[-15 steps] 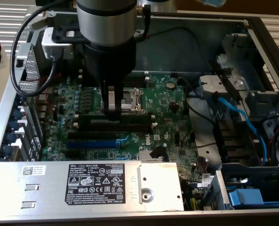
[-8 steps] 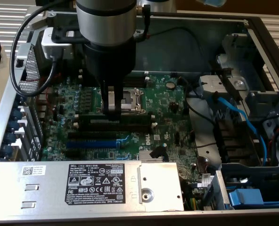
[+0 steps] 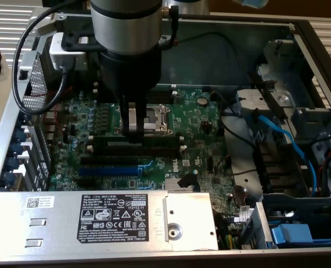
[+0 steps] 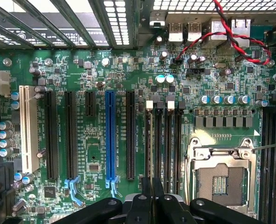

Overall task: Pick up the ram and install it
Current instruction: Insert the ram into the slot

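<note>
Tool clamped on ram, over black slots

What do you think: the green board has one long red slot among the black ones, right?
Not quite. The long slot is blue, not red; the wrist view shows it on the green board among the black slots.

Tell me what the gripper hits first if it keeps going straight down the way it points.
Most likely the black memory slots on the motherboard: the gripper, shut on the ram, sits right over them. Which slot is hard to judge.
</note>
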`<state>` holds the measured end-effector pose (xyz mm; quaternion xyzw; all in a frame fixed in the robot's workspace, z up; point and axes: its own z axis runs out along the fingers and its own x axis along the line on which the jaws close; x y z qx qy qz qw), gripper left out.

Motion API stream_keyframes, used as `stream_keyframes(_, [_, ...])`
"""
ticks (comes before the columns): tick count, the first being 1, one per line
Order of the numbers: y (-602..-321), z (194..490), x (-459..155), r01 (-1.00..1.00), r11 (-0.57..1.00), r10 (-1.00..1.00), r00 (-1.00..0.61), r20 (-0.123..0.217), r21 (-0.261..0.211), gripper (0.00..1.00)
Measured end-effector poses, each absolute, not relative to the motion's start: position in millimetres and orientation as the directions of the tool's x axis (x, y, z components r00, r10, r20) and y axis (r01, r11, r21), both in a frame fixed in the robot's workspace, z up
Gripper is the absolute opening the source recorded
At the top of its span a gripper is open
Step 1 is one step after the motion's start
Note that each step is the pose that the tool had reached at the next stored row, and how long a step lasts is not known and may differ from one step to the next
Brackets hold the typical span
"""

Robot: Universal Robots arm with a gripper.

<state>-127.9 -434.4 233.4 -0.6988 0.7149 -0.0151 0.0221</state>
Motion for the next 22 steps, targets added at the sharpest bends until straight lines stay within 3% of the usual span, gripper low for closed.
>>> stream_keyframes(22, [-434.4, 230.7, -128.5, -0.998, 0.023, -1.0, -0.023, -0.01, -0.052, 0.12])
